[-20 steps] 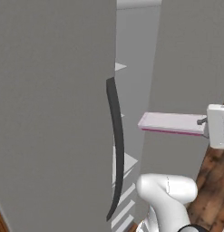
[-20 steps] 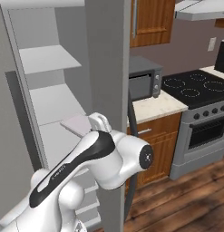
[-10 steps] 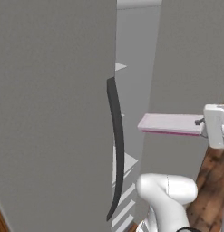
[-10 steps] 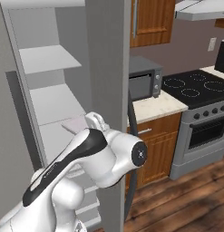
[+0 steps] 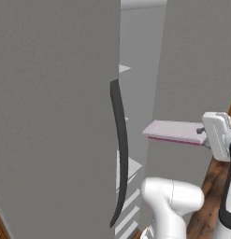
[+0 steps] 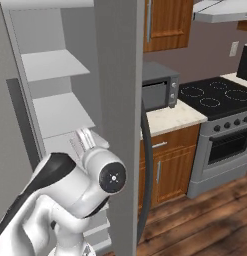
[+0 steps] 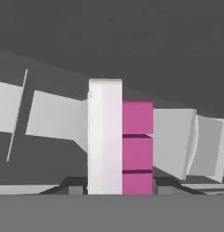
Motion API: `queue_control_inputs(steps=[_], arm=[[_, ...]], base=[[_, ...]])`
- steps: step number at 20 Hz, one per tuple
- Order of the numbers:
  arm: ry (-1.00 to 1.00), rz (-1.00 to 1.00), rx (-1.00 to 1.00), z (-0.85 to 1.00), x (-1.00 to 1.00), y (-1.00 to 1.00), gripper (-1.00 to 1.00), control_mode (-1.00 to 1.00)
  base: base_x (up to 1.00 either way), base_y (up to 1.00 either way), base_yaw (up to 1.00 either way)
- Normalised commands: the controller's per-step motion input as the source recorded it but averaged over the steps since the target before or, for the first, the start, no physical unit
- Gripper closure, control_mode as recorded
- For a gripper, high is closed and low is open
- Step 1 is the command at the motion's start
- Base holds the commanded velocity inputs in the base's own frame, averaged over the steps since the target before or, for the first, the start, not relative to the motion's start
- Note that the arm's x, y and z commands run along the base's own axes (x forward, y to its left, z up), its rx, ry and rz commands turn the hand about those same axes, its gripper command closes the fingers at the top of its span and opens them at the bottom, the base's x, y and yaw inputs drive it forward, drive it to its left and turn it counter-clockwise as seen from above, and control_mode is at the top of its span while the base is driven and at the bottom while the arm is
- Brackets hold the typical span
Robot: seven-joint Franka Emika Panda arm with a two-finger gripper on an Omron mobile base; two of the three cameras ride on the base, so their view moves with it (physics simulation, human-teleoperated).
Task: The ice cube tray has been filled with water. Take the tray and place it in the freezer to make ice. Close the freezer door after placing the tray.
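You have the ice cube tray [image 5: 175, 131] clamped at one end in the gripper [image 5: 206, 132], whose fingers are closed tight on it. The tray is level in the air, I think so the water stays in, pointing at the gap of the freezer [image 5: 191, 56]. Its open door [image 5: 56, 116] lets the shelves [image 6: 52, 64] receive it.

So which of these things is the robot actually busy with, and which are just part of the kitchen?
In use:
- thin flat pale lavender tray with pink edge, clamped in the two-finger gripper
- tall grey freezer with open door and white shelves

Just kitchen:
- grey microwave
- black-topped stove
- wooden cabinets
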Motion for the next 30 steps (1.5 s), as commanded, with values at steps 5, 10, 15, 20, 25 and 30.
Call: queue_control_inputs(steps=[5, 10, 15, 20, 25, 30], arm=[[0.0, -0.08, 0.03, 0.02, -0.43, 0.16, 1.0, -1.0], [-0.05, -0.05, 0.12, 0.16, -0.26, 0.15, 1.0, -1.0], [-0.05, 0.0, 0.04, 0.18, -0.25, 0.23, 1.0, -1.0], [-0.01, 0.0, 0.0, 0.03, -0.08, 0.24, 1.0, -1.0], [-0.02, -0.05, -0.01, 0.0, 0.14, 0.16, 1.0, -1.0], [-0.1, -0.08, -0.01, 0.0, 0.27, 0.12, 1.0, -1.0]], base=[[0.0, 0.0, 0.0], [0.0, 0.0, 0.0], [0.0, 0.0, 0.0], [0.0, 0.0, 0.0], [0.0, 0.0, 0.0], [0.0, 0.0, 0.0]])
